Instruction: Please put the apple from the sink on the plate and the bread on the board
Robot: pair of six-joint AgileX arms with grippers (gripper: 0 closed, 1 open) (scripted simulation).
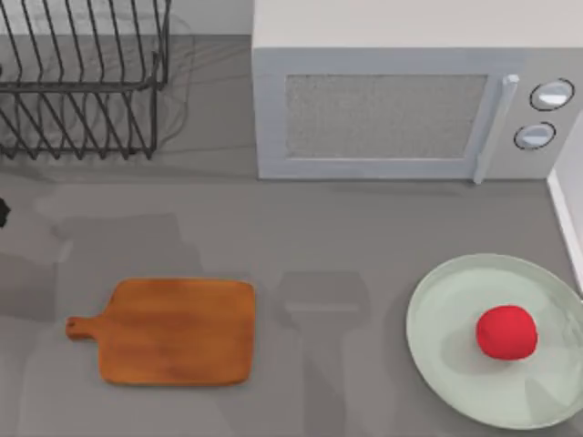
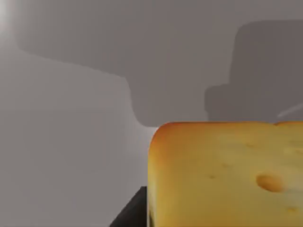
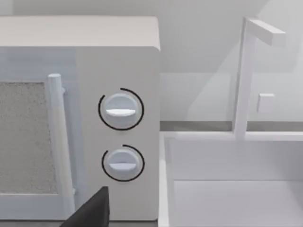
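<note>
At the table's left you have the board lying bare, and your left wrist view has the bread pressed close to the lens above grey table, though you cannot tell how the left fingers stand. Over to the right, the apple sits on the plate.

A white microwave with two round knobs is set at the back of the grey table. A black wire rack is seen at the back left. A white sink is placed just beside the microwave.
</note>
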